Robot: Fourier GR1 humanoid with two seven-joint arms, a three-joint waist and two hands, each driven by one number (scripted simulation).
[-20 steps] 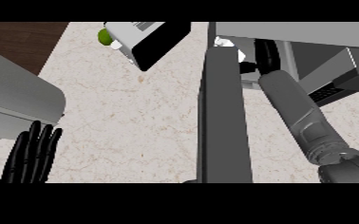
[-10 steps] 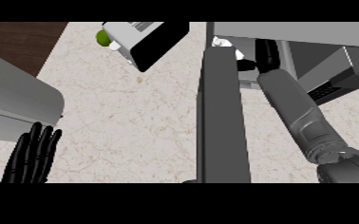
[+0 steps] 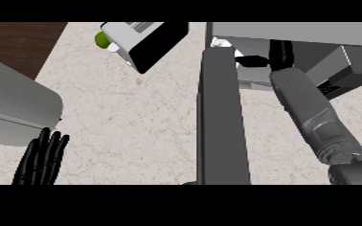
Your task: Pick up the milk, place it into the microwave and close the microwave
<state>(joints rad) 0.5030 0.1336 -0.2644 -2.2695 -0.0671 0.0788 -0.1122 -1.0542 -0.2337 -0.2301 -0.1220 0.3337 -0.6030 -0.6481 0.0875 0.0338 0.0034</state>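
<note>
Reaching into the microwave [image 3: 283, 31] past its open door [image 3: 222, 119], the right robot hand [image 3: 279, 55] is mostly hidden in the dark of the cavity; black fingers show there, but whether they are curled round anything cannot be told. Just left of that robot hand, at the cavity's mouth beside the door's top edge, a small white shape [image 3: 223, 43] shows — probably the milk, though too little of it is visible to be sure. If so, it already sits inside the microwave or at its threshold.

As a judgement, a milk carton is light to middling in weight and fairly stiff, but its thin walls dent when squeezed and its smooth skin can slip, so the flat sides at mid-height are the place to hold it (never the folded top). It would tip easily if nudged while the fingers leave it.

Well left of the door, the left robot hand [image 3: 42, 158] hovers above the table [image 3: 141, 124] — fingers straight, holding nothing.
</note>
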